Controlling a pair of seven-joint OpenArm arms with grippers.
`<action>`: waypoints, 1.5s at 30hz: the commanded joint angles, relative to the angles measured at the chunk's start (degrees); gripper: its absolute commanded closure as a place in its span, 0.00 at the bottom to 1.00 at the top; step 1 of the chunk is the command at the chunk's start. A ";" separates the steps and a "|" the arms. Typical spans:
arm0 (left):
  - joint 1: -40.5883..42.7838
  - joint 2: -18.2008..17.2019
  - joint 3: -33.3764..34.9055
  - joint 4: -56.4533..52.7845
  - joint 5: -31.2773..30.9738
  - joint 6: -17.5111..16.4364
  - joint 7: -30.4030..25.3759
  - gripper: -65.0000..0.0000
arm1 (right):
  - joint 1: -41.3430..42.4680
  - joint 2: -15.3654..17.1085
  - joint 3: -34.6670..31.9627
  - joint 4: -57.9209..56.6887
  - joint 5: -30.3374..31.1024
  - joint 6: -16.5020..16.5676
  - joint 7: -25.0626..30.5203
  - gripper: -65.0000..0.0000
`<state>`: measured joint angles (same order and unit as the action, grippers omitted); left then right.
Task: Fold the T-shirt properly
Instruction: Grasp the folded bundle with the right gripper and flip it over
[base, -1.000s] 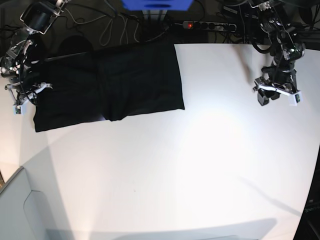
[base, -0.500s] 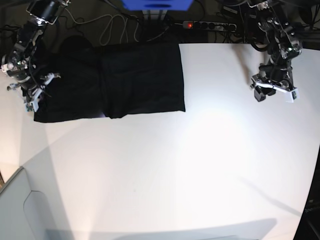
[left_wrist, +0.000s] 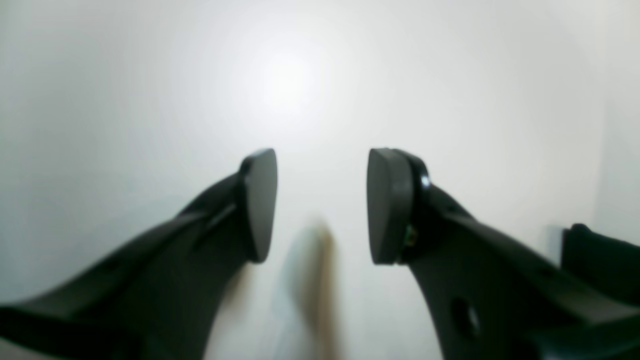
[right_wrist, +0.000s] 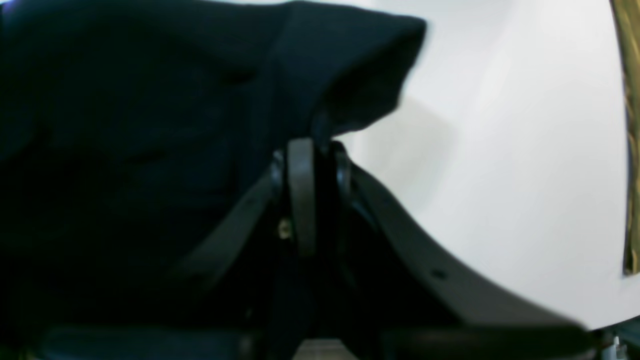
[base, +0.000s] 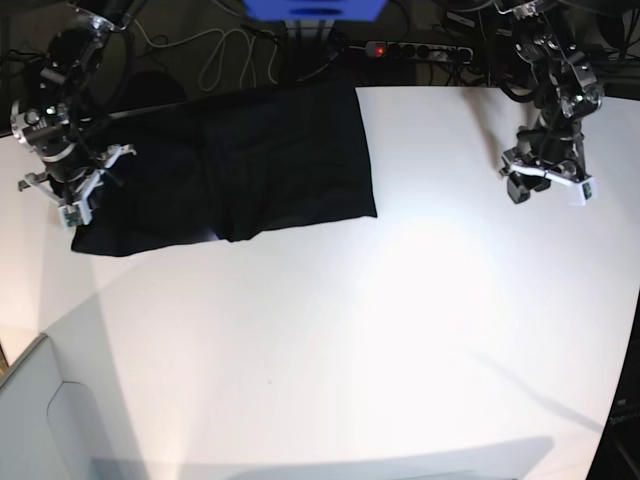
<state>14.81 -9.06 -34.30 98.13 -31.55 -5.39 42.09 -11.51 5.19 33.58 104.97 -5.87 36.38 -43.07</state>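
Black T-shirt (base: 240, 165) lying lengthwise left-right, right end effector (right_wrist: 312, 150) pinching its edge, left end effector (left_wrist: 320, 205) parted, empty

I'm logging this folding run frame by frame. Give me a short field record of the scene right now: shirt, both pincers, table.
shirt: black T-shirt, folded, at the table's far left part, print not visible
right pincer: shut on the T-shirt's edge, lifting a corner
left pincer: open, holding nothing, over bare table, away from the shirt
table: white table
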 joint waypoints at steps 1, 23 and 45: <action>0.18 -0.57 0.59 0.99 -0.67 -0.46 -1.07 0.57 | -0.05 0.30 -1.10 2.86 1.52 1.64 1.97 1.00; -2.90 1.46 26.88 -10.61 -0.14 0.33 -1.69 0.57 | -6.91 -4.88 -33.63 14.37 1.34 1.38 2.41 1.00; -4.48 1.19 28.28 -12.19 -0.05 0.33 -1.69 0.57 | -1.72 -6.82 -52.62 1.80 1.34 1.38 6.63 1.00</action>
<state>9.65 -7.62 -6.09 86.19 -34.04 -6.50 36.21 -13.72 -1.13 -18.90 105.69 -5.80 36.99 -38.50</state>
